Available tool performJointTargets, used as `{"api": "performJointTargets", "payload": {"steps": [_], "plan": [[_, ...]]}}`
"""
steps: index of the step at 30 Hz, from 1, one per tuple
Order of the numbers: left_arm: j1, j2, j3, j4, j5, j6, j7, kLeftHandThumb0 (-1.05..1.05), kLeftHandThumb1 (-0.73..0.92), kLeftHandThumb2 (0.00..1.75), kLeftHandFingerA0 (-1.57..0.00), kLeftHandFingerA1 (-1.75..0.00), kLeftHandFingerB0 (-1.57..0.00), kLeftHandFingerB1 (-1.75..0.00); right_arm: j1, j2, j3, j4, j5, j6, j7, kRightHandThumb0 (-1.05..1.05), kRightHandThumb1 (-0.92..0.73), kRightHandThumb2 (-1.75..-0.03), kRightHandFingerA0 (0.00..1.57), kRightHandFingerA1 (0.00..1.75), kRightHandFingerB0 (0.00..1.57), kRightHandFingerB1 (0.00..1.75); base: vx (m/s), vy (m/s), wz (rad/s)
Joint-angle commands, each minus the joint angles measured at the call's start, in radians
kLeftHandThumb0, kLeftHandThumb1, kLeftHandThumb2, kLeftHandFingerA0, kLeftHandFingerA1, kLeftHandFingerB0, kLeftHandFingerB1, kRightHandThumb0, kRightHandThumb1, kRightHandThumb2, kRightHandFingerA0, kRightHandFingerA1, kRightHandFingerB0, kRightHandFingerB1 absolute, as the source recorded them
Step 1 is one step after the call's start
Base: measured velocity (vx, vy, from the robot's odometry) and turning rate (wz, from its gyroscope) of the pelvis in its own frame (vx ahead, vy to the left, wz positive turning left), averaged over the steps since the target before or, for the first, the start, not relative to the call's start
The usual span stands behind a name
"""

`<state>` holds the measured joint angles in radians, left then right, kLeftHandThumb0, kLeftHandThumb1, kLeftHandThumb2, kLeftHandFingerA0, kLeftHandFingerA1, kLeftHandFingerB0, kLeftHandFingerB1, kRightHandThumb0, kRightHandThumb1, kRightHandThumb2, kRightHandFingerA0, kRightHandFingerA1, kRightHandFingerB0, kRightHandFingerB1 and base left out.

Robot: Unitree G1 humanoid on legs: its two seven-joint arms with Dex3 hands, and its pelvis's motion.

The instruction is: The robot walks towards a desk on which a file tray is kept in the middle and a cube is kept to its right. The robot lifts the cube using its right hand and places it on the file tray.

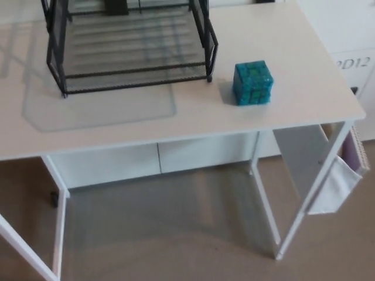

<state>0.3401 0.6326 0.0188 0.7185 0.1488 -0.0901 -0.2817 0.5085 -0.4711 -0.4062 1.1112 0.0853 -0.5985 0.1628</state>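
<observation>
- Teal cube (253, 83) sits flat on the white desk (293, 47), on the robot's right half of the top. It is nearer the front edge than the back.
- Cube is just beside the front right foot of the black wire file tray (135, 82). A strip of bare desk shows between them, so they are apart, not touching.
- Cube has equal sides, so no long axis. It is turned a little, with one vertical edge facing the camera.
- Neither hand is in view, so I cannot tell how far the fingers are spread or whether they hold anything.
- Judgement: the cube lies on the right arm's side, so the right hand has the shorter reach. No reach has begun, and the cube is untouched.
- Judgement: the coming move turns on cube-to-tray direction. The tray is to the cube's left and slightly farther back, so the carry goes leftward and up over the tray's right side frame.
- Tray contents: the mesh shelf in view has nothing lying in it. The top of the tray is cut off by the picture edge, so nothing can be said of any upper level.
- White cloth pouch (337, 187) hangs off the desk's right end; contents not visible.
</observation>
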Motion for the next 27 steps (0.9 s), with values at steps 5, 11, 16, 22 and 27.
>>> {"api": "performJointTargets", "payload": {"steps": [5,11,16,22,27], "plan": [[-0.065,0.015,-0.011,0.029,0.013,0.04,-0.022,-0.47,0.72,0.6,-0.46,-0.68,-0.41,-0.51,-0.028,-0.01,0.004,-0.016,0.009,0.023,-0.028,-0.54,-0.51,-0.83,0.63,0.61,0.32,0.46,0.24,0.074,0.13],[-0.078,0.016,-0.015,0.041,0.016,0.04,-0.025,-0.47,0.72,0.6,-0.46,-0.68,-0.41,-0.51,-0.026,-0.008,0.005,-0.018,0.009,0.028,-0.032,-0.54,-0.51,-0.83,0.63,0.61,0.32,0.46,0.11,0.099,-0.12],[-0.086,0.016,-0.018,0.04,0.017,0.043,-0.026,-0.47,0.72,0.6,-0.46,-0.68,-0.41,-0.51,-0.027,-0.007,0.003,-0.021,0.012,0.03,-0.032,-0.54,-0.51,-0.83,0.63,0.61,0.32,0.46,0.23,0.213,-0.09],[-0.097,0.02,-0.019,0.035,0.016,0.048,-0.028,-0.47,0.72,0.6,-0.46,-0.68,-0.41,-0.51,-0.03,-0.003,0.001,-0.024,0.015,0.031,-0.033,-0.54,-0.51,-0.83,0.63,0.61,0.32,0.46,0.18,0.15,-0.04],[-0.097,0.02,-0.019,0.035,0.016,0.048,-0.028,-0.47,0.72,0.6,-0.46,-0.68,-0.41,-0.51,-0.03,-0.003,0.001,-0.024,0.015,0.031,-0.033,-0.54,-0.51,-0.83,0.63,0.61,0.32,0.46,0.09,0.021,0.06]]}}
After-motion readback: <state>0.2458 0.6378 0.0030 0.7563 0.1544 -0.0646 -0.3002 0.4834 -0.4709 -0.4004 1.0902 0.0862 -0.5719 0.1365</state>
